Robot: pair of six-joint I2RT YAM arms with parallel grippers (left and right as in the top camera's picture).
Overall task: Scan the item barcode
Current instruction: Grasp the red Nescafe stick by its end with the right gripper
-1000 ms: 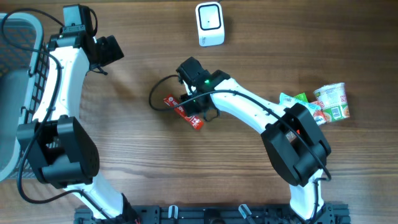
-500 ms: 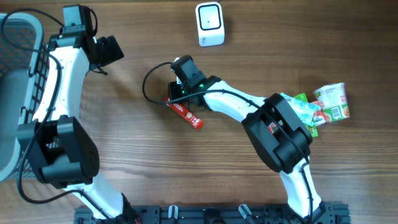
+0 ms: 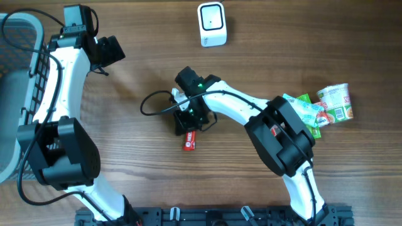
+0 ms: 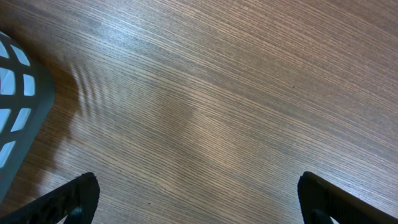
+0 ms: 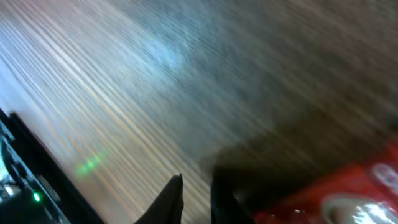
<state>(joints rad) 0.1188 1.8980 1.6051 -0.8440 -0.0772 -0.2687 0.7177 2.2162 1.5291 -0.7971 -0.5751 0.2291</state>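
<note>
Hovering just beside a red snack packet [image 3: 190, 142], the right gripper [image 5: 196, 200] is barely parted and empty; the left gripper [image 4: 198, 200] gapes wide.

The right wrist view is smeared with blur. The worktop [image 5: 124, 74] grain runs in streaks, and the red packet [image 5: 336, 199] is cut off by the bottom right corner, its print unreadable. Only two dark fingertips of the right tool [image 5: 194, 199] show at the bottom edge. They have a slim gap, and whether they grip anything cannot be told. From overhead this tool hides the packet's upper end. The left tool [image 4: 205, 202] is cropped to its two tips. The grey basket [image 4: 37, 93] is cut by the left edge. Labels on the pile of packs [image 3: 323, 107] near the worktop's right edge are too small to read.
</note>
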